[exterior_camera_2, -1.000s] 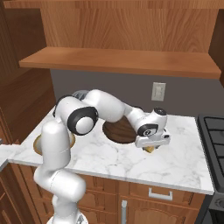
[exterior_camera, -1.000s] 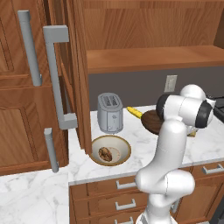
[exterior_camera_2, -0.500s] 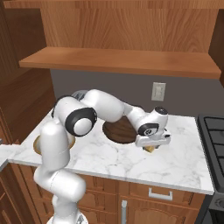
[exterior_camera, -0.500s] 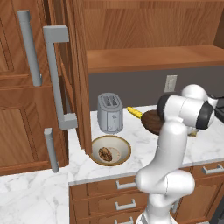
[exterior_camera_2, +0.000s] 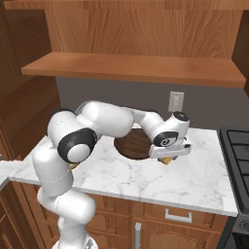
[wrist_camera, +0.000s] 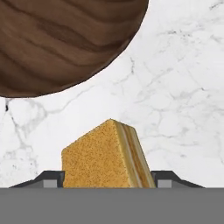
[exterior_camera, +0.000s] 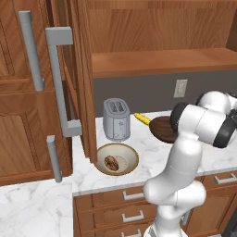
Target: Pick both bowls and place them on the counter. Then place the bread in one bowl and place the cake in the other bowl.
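The gripper [wrist_camera: 107, 177] hangs low over the counter [exterior_camera_2: 146, 180], its two dark fingertips [wrist_camera: 50, 179] set apart on either side of the cake [wrist_camera: 105, 157], a tan-orange cube with pale layers down one face. The cube fills the gap between them, but whether the tips actually press on it I cannot tell, since their ends are cut off at the bottom of the hand view. In the right base view the hand covers most of the cake, leaving only a small tan corner under it.

Just beside the cake, toward the wall, sits the dark wooden bowl [wrist_camera: 61, 39] on the marble; in the hand view its rim stands slightly clear of the cube. In the left base view the robot's own forearm blocks much of this bowl [exterior_camera: 162, 129].

Farther left, near the counter's front edge, the beige bowl [exterior_camera: 117, 159] holds the bread [exterior_camera: 112, 162]. Behind it stands a silver toaster [exterior_camera: 115, 119], and a yellow cylinder [exterior_camera: 142, 119] lies between toaster and wooden bowl. A white wall outlet [exterior_camera_2: 176, 100] sits under the wooden shelf [exterior_camera_2: 131, 70]. An open cabinet door [exterior_camera: 69, 88] with grey handles rises at the left. A dark stove edge [exterior_camera_2: 236, 146] shows at the far right. No writing is legible anywhere.
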You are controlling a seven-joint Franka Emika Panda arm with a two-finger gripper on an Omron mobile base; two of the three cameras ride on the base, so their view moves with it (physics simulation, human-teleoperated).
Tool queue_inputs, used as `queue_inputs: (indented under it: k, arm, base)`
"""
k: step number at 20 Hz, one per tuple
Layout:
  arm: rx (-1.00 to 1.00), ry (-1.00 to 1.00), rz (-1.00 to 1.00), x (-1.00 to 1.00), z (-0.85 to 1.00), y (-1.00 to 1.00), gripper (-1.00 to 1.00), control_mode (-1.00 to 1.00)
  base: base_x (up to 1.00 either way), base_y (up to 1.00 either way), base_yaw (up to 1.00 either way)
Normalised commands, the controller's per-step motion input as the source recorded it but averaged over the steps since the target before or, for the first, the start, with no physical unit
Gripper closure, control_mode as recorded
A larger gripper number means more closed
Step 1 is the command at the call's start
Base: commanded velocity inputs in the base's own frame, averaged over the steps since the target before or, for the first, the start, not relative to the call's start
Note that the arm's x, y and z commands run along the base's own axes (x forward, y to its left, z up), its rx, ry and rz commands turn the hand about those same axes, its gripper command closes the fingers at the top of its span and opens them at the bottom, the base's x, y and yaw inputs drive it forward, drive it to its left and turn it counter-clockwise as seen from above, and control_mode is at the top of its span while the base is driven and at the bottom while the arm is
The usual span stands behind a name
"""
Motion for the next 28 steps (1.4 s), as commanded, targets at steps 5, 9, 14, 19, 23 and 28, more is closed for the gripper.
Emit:
queue_inputs:
  k: [5, 9, 14, 19, 23, 28]
  arm:
    - [0.01, -0.14, 0.0, -0.35, 0.31, 0.39, 1.0, -1.0]
    - [0.0, -0.15, 0.0, -0.27, 0.41, 0.4, 1.0, -1.0]
    - [0.0, -0.11, 0.0, -0.09, 0.44, 0.48, 1.0, -1.0]
    - [0.0, -0.01, 0.0, 0.06, 0.46, 0.47, 1.0, -1.0]
    - [0.0, 0.0, -0.02, 0.13, 0.32, 0.5, 1.0, -1.0]
    - [0.0, -0.06, -0.11, 0.26, -0.02, 0.49, 1.0, -1.0]
  base:
    - [0.0, 0.0, 0.0]
    - [0.0, 0.0, 0.0]
    - [0.0, 0.0, 0.0]
    - [0.0, 0.0, 0.0]
    - [0.0, 0.0, 0.0]
    - [0.0, 0.0, 0.0]
